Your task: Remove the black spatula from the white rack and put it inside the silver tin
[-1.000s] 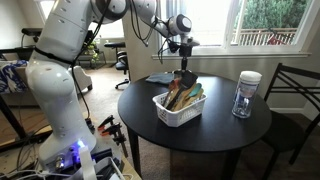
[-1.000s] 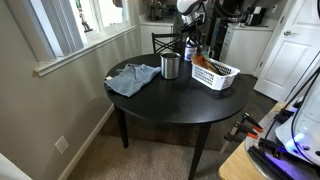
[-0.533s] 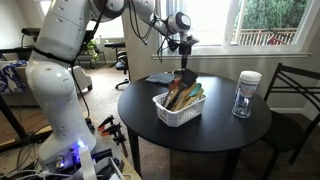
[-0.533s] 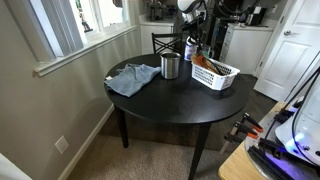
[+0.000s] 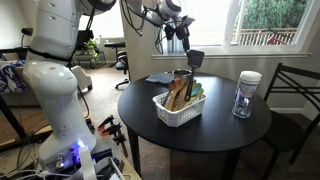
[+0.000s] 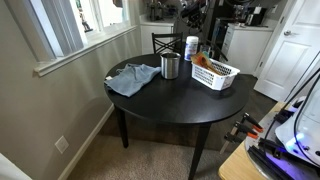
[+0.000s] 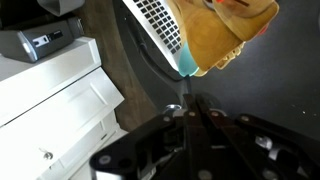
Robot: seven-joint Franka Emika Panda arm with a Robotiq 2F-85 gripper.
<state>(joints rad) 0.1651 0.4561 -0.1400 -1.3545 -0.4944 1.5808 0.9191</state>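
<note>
My gripper (image 5: 184,33) is shut on the flat head of the black spatula (image 5: 195,58), which hangs handle-down just above the white rack (image 5: 176,112). The rack stands on the round black table and still holds brown wooden spoons and a teal utensil. The silver tin (image 6: 170,66) stands on the table beside the rack (image 6: 216,74); in the other exterior view only a bit of it (image 5: 181,73) shows behind the rack. In the wrist view my gripper (image 7: 195,115) is closed around the spatula's dark head, with the rack (image 7: 160,25) and a wooden spoon (image 7: 235,30) below.
A clear jar with a white lid (image 5: 245,93) stands near the table's edge. A blue cloth (image 6: 132,78) lies by the tin. A dark chair (image 5: 292,95) stands next to the table, under the window.
My gripper has risen and shifted slightly, drawing the black spatula up out of the white rack. The rest has not moved.
</note>
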